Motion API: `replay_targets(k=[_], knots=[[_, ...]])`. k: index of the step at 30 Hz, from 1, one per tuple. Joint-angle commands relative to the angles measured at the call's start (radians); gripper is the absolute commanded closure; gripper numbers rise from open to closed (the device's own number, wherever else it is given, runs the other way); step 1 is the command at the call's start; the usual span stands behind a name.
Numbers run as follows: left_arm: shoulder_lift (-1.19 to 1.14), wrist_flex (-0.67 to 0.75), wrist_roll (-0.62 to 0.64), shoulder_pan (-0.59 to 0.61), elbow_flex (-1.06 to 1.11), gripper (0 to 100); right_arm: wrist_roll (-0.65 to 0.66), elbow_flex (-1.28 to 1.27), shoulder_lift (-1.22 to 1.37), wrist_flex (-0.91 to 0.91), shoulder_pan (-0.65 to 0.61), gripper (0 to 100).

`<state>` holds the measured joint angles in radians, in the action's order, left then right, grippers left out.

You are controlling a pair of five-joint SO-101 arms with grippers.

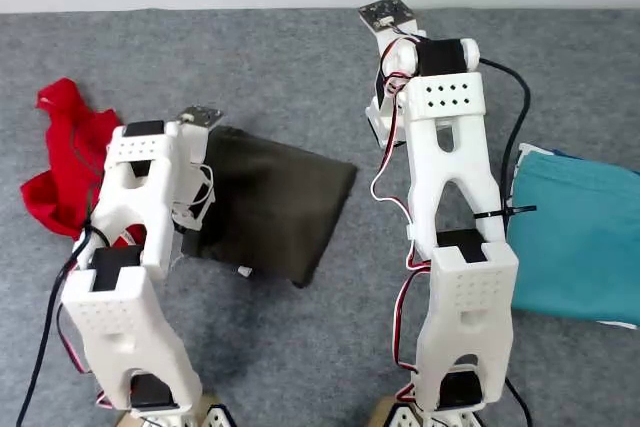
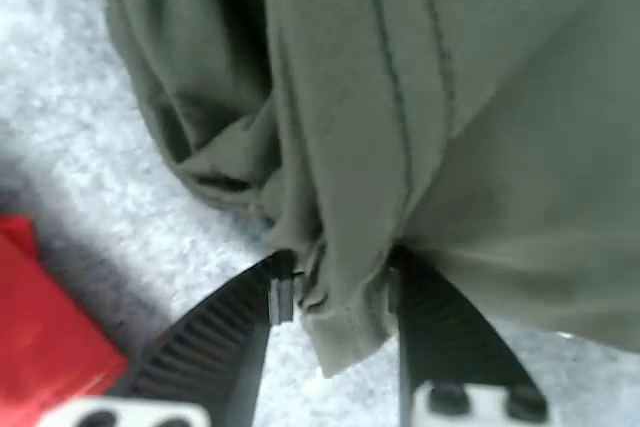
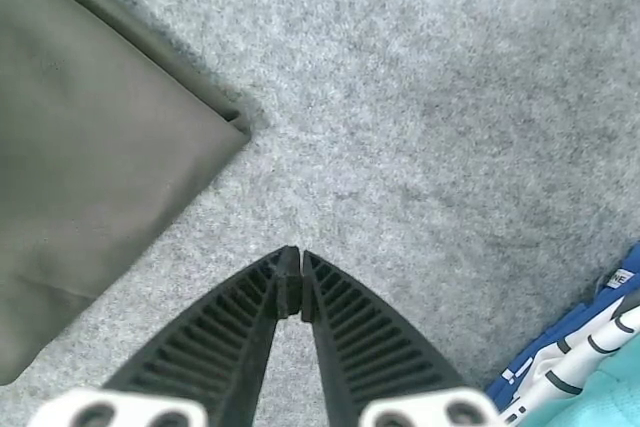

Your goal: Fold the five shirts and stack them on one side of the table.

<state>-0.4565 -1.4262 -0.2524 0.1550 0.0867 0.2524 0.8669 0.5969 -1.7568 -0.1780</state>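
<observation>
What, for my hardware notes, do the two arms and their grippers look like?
Both the left arm and right arm have white shells with dotted holes, black motors at the joints, and red, black and white wires. The left gripper and right gripper have black, ribbed, tapering fingers on white bases.

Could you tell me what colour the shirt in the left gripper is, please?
The shirt is dark olive green, clearest in the left wrist view.
</observation>
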Motion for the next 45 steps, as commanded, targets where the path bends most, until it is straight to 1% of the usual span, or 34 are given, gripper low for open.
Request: replay_targets(k=[1,4,5,9,14,17,19,22,29,32,37,40,45], knots=[[-0.008,0.014,-0.011,-0.025,-0.004,90,0.008,0.005,-0.045,-0.039,0.008,98.7],[-0.003,0.008,-0.014,-0.068,-0.004,99,0.008,0.005,-0.045,-0.038,0.007,98.7],[0.002,-0.003,-0.025,-0.083,-0.008,100,0.008,0.005,-0.045,-0.038,0.007,98.7],[0.081,-0.061,-0.034,-0.121,-0.050,100,0.009,0.005,-0.045,-0.038,0.008,98.7],[0.224,-0.121,-0.034,-0.120,-0.136,100,0.009,0.005,-0.045,-0.038,0.010,98.7],[0.247,-0.143,-0.037,-0.115,-0.173,100,0.009,0.005,-0.045,-0.038,0.005,98.7],[0.244,-0.133,-0.038,-0.110,-0.176,100,0.009,0.005,-0.045,-0.036,0.005,98.7],[0.213,-0.077,-0.034,-0.095,-0.176,100,0.009,0.005,-0.045,-0.036,0.005,98.7],[0.048,0.014,-0.038,-0.002,-0.179,100,0.009,0.005,-0.045,-0.036,0.005,98.7],[0.003,0.009,-0.040,0.026,-0.197,100,0.009,0.005,-0.045,-0.036,0.005,98.7],[-0.017,-0.008,-0.037,0.055,-0.300,100,0.011,0.005,-0.044,-0.036,0.001,98.7],[-0.018,-0.008,-0.037,0.058,-0.349,99,0.011,0.005,-0.044,-0.036,-0.008,98.7],[-0.018,-0.028,-0.038,0.051,-0.355,98,0.011,0.005,-0.044,-0.036,-0.031,98.7]])
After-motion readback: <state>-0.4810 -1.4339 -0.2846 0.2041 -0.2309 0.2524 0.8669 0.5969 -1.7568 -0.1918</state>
